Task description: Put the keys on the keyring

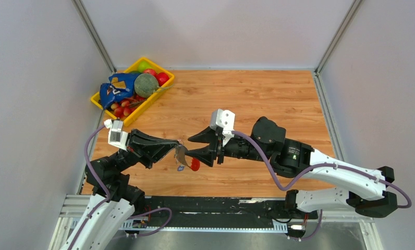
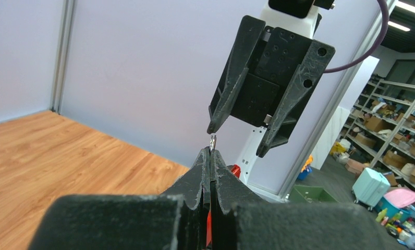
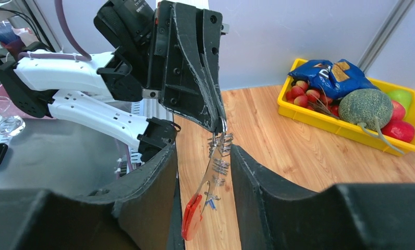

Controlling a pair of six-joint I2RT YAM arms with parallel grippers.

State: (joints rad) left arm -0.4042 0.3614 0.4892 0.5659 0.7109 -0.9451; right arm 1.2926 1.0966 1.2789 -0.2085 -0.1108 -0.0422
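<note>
From above: a wood table [image 1: 268, 99] with a yellow basket [image 1: 137, 114] in the far left corner, full of a green melon [image 1: 146, 84], a blue bag [image 1: 117, 88] and little red balls [image 1: 123, 108]. Near the front edge, left gripper [image 1: 175, 147] and right gripper [image 1: 190, 146] tip to tip, up off the table. Left gripper pinched shut on the top of the keyring [image 1: 182, 156]. Keyring hanging down from it, silver part on top, red piece at the bottom. Right gripper with its fingers apart, one on each side of the keyring. A tiny blue key [image 1: 181, 167] low by the chain, too small to see well.

From the left wrist: left gripper [image 2: 210, 154] closed tight, fingers pressed flat together, a thin silver bit of the keyring [image 2: 212, 141] poking out at the tips. A little red showing beside the fingers. Right gripper [image 2: 237, 139] just past it, open, pointing back this way.

From the right wrist: right gripper [image 3: 203, 151] spread open, keyring [image 3: 218, 156] hanging in the gap between its two fingers [image 3: 158, 177]. Cannot tell if touching them or not. Left gripper [image 3: 218, 122] above, clamped on the ring at the very top. Silver chain running down to the red piece. Blue key [image 3: 211, 204] beside the chain, just above the red. Cannot tell if hooked on or only close. Yellow basket [image 3: 325, 122] off to the right on the table [image 3: 278, 151].
</note>
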